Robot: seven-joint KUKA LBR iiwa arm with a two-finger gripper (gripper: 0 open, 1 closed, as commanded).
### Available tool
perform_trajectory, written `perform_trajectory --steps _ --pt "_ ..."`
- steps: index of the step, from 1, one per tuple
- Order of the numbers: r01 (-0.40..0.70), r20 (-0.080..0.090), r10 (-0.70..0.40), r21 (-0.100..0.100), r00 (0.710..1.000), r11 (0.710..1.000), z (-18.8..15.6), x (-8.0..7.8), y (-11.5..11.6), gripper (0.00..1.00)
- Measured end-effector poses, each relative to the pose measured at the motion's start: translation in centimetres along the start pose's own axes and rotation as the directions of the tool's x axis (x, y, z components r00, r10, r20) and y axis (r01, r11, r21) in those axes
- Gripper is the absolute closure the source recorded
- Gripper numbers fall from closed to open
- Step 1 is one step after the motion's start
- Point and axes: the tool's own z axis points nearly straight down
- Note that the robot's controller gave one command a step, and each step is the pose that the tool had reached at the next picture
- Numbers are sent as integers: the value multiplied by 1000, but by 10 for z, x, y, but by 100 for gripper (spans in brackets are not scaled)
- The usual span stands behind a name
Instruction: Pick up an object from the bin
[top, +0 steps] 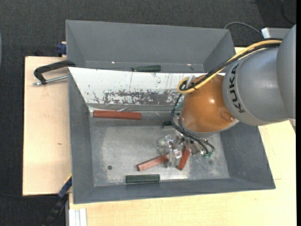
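**Gripper low in bin, right of centre, at the red-brown pieces**

Camera view: the arm enters from the right. Its orange cover (204, 109) hangs over the right half of the grey metal bin (79, 140). The gripper (176, 150) is down at the floor, right of centre and toward the front wall. The metal parts are cluttered there, so I cannot tell whether it is open or closed.

A short red-brown piece (183, 158) lies tilted right at the gripper tip, partly covered by it. Gripped or merely beside: cannot tell. A longer red-brown stick (153, 164) lies slanting on the floor just left of it, its right end at the gripper.

A dark green bar (142, 178) lies flat along the front wall, near the stick but apart from it. Another red-brown bar (117, 115) lies along the back wall, left of centre, well apart from the gripper.
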Motion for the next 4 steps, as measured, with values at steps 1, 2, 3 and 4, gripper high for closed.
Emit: perform_trajectory --steps 1,2,3,4 --pt "0 0 0 0 1000 1000 0 0 0 100" --pt "0 -4 0 -1 1000 1000 -3 1 1 100" --pt "1 -7 -1 -2 1000 1000 -19 1 1 100" --pt "0 -8 0 -3 1000 1000 -37 1 1 100"
